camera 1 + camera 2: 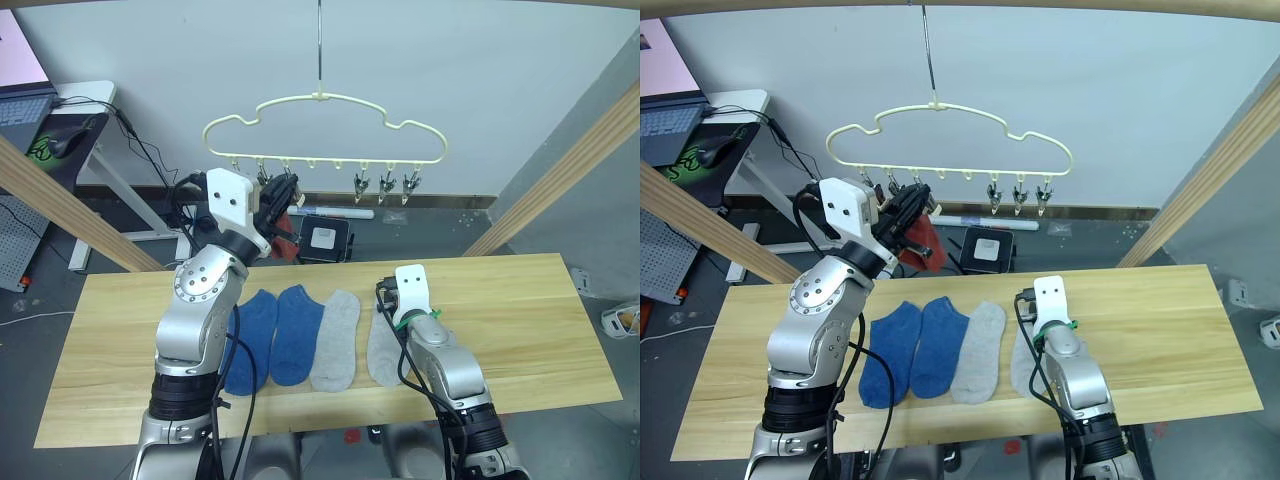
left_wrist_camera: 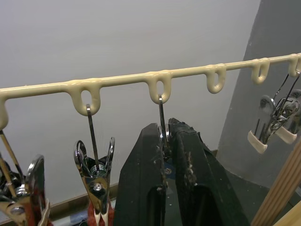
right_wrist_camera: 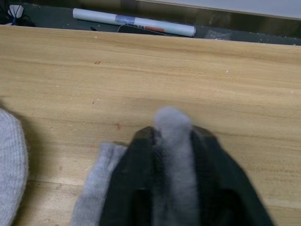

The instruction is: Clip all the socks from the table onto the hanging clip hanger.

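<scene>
Grey sock [image 3: 173,141] sits pinched between my right end effector [image 3: 173,129] fingers, low over the table [image 1: 520,310], ready to lift. My left end effector [image 2: 165,155] is raised, clenched on a clip [image 2: 162,136] of the hanger [image 1: 325,125], pressing it open, I judge. Beside it hangs a red sock [image 1: 923,240], already clipped. Two blue socks [image 1: 275,335] and another grey [image 1: 337,340] lie between my arms. Slanted wooden beams [image 1: 560,170] flank the hanger.

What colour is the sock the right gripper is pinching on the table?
Light grey sock, clearest in the right wrist view, pinched in the right gripper.
</scene>
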Controlling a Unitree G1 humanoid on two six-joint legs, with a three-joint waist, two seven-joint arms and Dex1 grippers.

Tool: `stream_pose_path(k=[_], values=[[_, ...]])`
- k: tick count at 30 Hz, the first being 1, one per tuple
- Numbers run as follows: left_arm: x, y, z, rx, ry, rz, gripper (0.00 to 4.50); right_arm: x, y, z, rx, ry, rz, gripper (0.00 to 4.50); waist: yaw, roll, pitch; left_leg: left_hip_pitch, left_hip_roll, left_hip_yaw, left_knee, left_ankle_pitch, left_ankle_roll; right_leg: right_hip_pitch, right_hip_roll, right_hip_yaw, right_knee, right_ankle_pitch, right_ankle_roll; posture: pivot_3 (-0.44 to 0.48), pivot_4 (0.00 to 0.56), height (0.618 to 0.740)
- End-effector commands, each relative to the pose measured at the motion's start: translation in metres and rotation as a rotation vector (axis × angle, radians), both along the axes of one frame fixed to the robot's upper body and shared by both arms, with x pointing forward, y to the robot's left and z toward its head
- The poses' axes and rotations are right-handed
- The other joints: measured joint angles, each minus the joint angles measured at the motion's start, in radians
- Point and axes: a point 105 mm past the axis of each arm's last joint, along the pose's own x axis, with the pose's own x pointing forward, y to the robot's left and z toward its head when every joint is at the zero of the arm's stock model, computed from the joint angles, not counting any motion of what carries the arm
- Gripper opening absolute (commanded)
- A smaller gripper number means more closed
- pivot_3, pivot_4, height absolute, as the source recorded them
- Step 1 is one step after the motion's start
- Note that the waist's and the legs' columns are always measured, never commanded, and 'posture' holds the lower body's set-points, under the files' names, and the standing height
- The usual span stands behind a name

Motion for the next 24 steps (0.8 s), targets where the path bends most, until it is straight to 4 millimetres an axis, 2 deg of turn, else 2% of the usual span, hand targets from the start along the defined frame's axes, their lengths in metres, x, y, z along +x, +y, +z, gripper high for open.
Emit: stream_pose_path(k=[1, 4, 8, 11, 15, 19, 24], values=[[-0.004, 0.001, 0.006, -0.003, -0.029, 0.005, 0.00, -0.006, 0.006, 0.002, 0.022, -0.016, 0.001, 0.03, 0.000, 0.000, 0.000, 0.000, 0.000, 0.000, 0.000, 0.000, 0.000, 0.000, 0.000, 0.000, 0.000, 0.000, 0.000, -0.086, 0.338, 0.738], [-0.005, 0.002, 0.008, -0.003, -0.032, 0.006, 0.00, -0.004, 0.008, 0.011, 0.035, -0.053, 0.029, 0.03, 0.000, 0.000, 0.000, 0.000, 0.000, 0.000, 0.000, 0.000, 0.000, 0.000, 0.000, 0.000, 0.000, 0.000, 0.000, -0.085, 0.335, 0.738], [-0.007, 0.006, 0.012, -0.015, -0.035, -0.004, 0.00, -0.002, 0.020, 0.039, 0.074, -0.171, 0.122, 0.03, -0.002, 0.000, 0.000, 0.000, 0.000, 0.000, 0.000, 0.000, 0.000, 0.000, 0.001, 0.000, 0.000, 0.000, 0.000, -0.086, 0.329, 0.738], [-0.011, 0.008, 0.017, -0.078, -0.012, -0.049, 0.00, -0.002, 0.037, 0.071, 0.092, -0.306, 0.246, 0.03, -0.002, 0.000, 0.000, 0.000, -0.001, 0.000, 0.000, 0.000, 0.000, 0.000, 0.001, 0.000, 0.000, 0.000, 0.000, -0.087, 0.322, 0.738], [-0.016, 0.016, 0.025, -0.106, -0.007, -0.081, 0.00, -0.006, 0.061, 0.104, 0.108, -0.448, 0.401, 0.03, -0.002, 0.000, 0.000, 0.000, -0.001, -0.001, 0.000, 0.000, 0.000, 0.000, 0.001, -0.002, 0.000, 0.000, 0.000, -0.085, 0.314, 0.738], [-0.022, 0.015, 0.031, -0.135, 0.011, -0.146, 0.00, -0.014, 0.089, 0.130, 0.156, -0.558, 0.581, 0.03, -0.001, 0.000, 0.000, 0.000, -0.001, -0.001, 0.000, 0.000, 0.000, 0.000, 0.001, -0.003, 0.000, 0.000, 0.000, -0.085, 0.310, 0.738], [-0.029, 0.014, 0.041, -0.227, 0.064, -0.236, 0.00, -0.011, 0.107, 0.154, 0.193, -0.644, 0.668, 0.03, -0.001, 0.000, 0.000, -0.001, 0.000, -0.002, 0.000, 0.000, 0.000, 0.000, 0.000, -0.003, 0.000, 0.000, 0.000, -0.075, 0.303, 0.738]])
